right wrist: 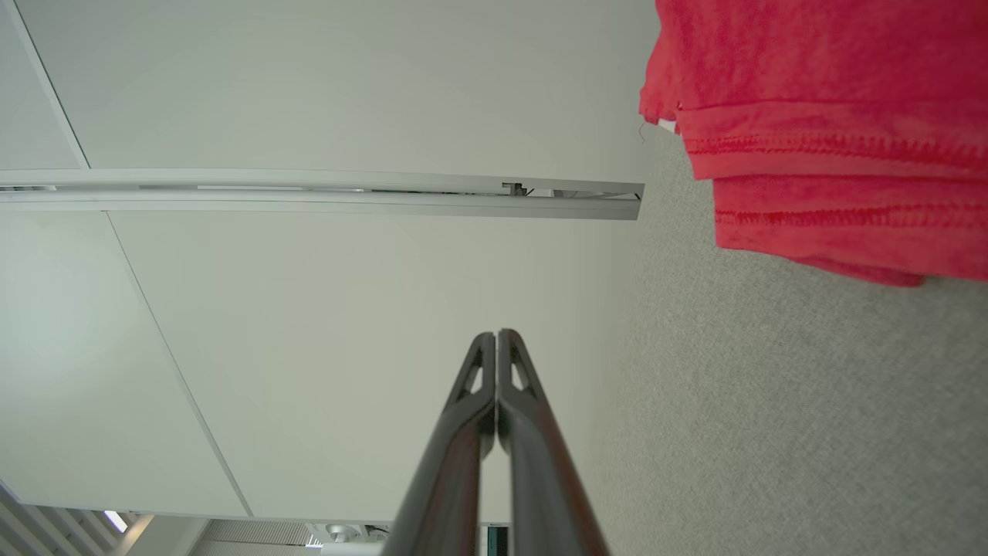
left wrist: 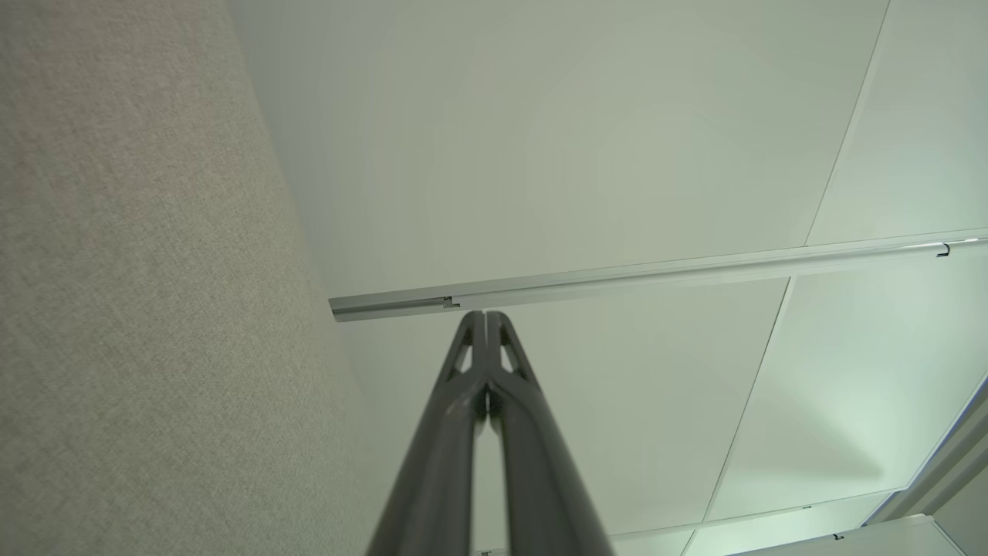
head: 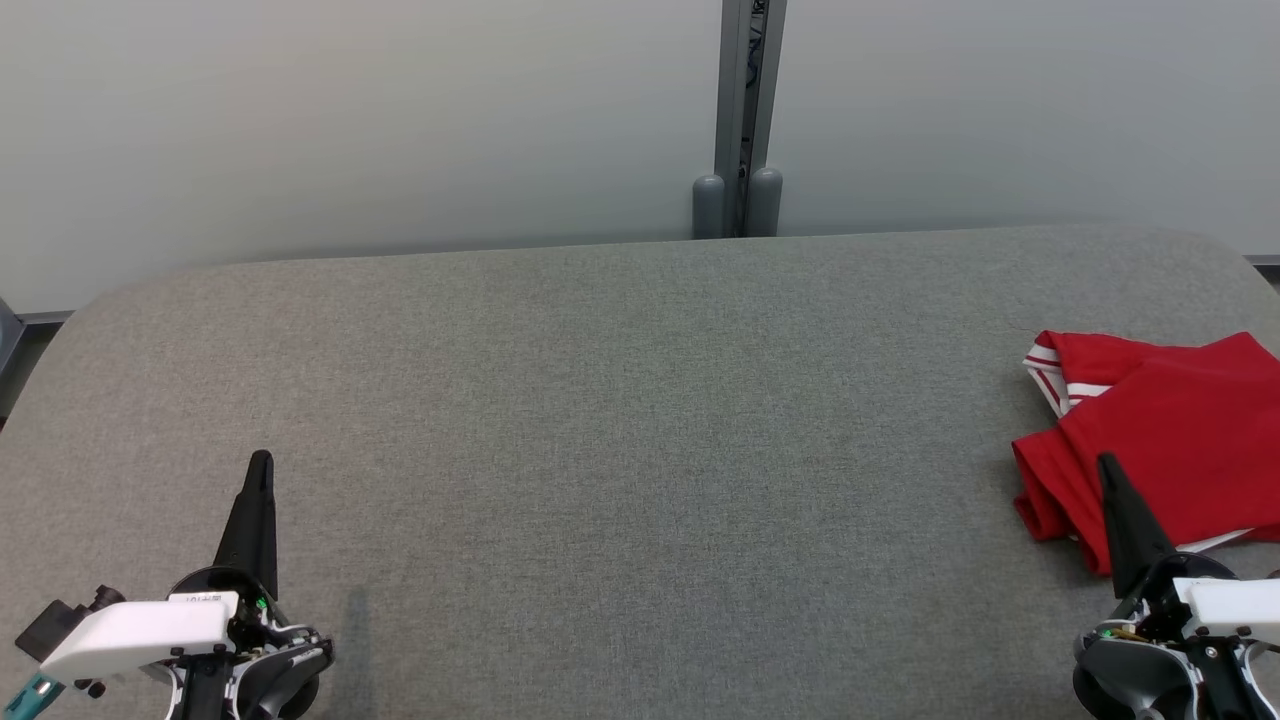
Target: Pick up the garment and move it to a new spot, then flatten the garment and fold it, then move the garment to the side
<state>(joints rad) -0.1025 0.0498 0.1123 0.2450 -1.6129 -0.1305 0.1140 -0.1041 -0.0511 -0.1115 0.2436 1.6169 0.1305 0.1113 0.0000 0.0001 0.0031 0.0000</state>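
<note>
- A red cloth garment with white-striped trim lies folded into a compact bundle at the far right of the grey fabric-covered table; the edge of the head view cuts off its right part.
- The white-striped trim shows at the garment's far left corner, and a sliver of white peeks out under its near edge.
- The left gripper sits low at the table's near left, well apart from the garment. Its two long dark fingers are pressed together with nothing between them.
- The right gripper is at the near right, its jaws likewise closed and empty.
- From the head view its tip crosses the garment's near left corner. The right wrist view shows the stitched hems off to one side of the fingers, not touching them.
- Behind the table stands a pale grey wall, split by a grey metal post.
</note>
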